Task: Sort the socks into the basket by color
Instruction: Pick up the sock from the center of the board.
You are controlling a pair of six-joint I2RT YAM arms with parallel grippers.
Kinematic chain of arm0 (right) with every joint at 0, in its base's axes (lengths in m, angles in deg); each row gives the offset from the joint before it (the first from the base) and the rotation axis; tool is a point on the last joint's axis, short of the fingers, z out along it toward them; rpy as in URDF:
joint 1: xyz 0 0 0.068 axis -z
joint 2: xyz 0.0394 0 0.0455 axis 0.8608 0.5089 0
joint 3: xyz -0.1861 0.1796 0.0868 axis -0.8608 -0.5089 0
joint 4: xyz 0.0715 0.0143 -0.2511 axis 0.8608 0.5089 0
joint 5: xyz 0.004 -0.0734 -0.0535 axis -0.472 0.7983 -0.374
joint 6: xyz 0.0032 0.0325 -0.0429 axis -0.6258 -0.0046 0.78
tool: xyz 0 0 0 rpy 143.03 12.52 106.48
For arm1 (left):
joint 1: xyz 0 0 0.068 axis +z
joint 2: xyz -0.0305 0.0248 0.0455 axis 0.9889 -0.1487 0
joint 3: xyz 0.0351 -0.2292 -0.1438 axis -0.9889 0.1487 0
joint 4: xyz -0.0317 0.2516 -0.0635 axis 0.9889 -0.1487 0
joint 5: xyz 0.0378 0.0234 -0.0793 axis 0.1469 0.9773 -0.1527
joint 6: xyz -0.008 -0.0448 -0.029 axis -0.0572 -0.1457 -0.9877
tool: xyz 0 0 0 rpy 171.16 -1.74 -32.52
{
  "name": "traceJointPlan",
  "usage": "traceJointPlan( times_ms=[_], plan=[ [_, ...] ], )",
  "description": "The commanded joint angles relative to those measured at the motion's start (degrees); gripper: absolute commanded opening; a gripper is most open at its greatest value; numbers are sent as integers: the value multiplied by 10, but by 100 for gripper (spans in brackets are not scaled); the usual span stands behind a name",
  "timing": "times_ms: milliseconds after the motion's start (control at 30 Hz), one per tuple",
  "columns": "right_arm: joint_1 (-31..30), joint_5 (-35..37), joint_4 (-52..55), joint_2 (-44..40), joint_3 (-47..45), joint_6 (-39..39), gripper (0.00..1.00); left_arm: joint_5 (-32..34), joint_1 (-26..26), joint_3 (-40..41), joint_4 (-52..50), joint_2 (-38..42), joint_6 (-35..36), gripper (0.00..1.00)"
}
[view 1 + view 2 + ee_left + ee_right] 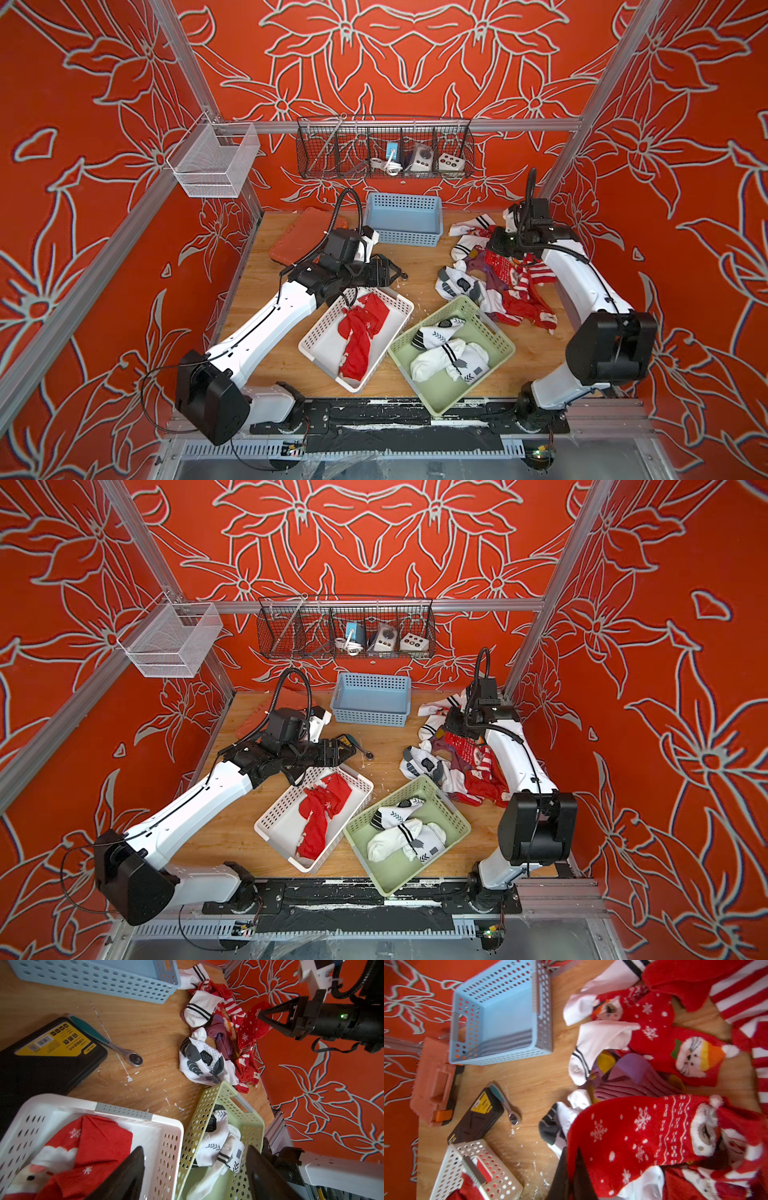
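Desk: red socks are laid in white basket, white socks in green basket; pile unsorted. Left hand open, right hand clamped on snowflake sock.

Left gripper: jaws wide apart, nothing between, above adjoining walls of white basket and green basket. Red socks in white basket, white socks in green basket. Blue basket near mixed sock pile; pile just beside green basket. Right gripper closed, pinching red snowflake sock at pile edge. Black-yellow case and ratchet wrench on wooden table, paint-flecked.
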Motion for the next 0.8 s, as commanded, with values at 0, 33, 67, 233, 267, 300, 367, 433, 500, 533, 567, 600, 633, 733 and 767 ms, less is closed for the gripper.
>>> traceJointPlan(
  times_ms=[0,33,67,233,267,300,367,433,500,533,567,600,633,733,767],
  plan=[
    [-16,-41,-9,-38,-6,-8,0,-15,-21,-10,62,-9,29,75],
    [-20,-54,-8,-44,-5,-9,0,-13,-28,-12,71,-12,34,76],
    [-24,-64,-8,-50,-4,-11,0,-12,-35,-13,80,-16,40,76],
    [-47,-115,-17,-73,-3,-21,0,-3,-72,-14,129,-32,68,77],
    [-50,-127,-23,-77,-3,-27,0,2,-80,-16,139,-36,76,77],
    [-52,-136,-26,-79,-3,-32,0,5,-86,-17,145,-40,82,77],
    [-58,-152,-33,-85,-1,-41,0,10,-96,-21,158,-47,92,78],
    [-65,-168,-42,-90,2,-50,0,12,-105,-23,173,-53,100,78],
    [-73,-184,-48,-92,8,-56,0,15,-113,-25,186,-60,106,79],
    [-77,-191,-51,-93,11,-61,0,15,-116,-28,191,-65,109,79],
    [-79,-200,-56,-94,13,-67,0,15,-120,-31,196,-70,114,79],
    [-81,-208,-61,-95,15,-74,0,17,-124,-32,202,-75,119,80],
    [-83,-216,-69,-97,15,-83,0,22,-128,-32,206,-79,124,80],
    [-91,-236,-94,-103,13,-110,0,41,-136,-41,210,-97,136,81],
    [-93,-242,-101,-104,13,-118,0,49,-136,-45,208,-103,138,81]
  ],
)
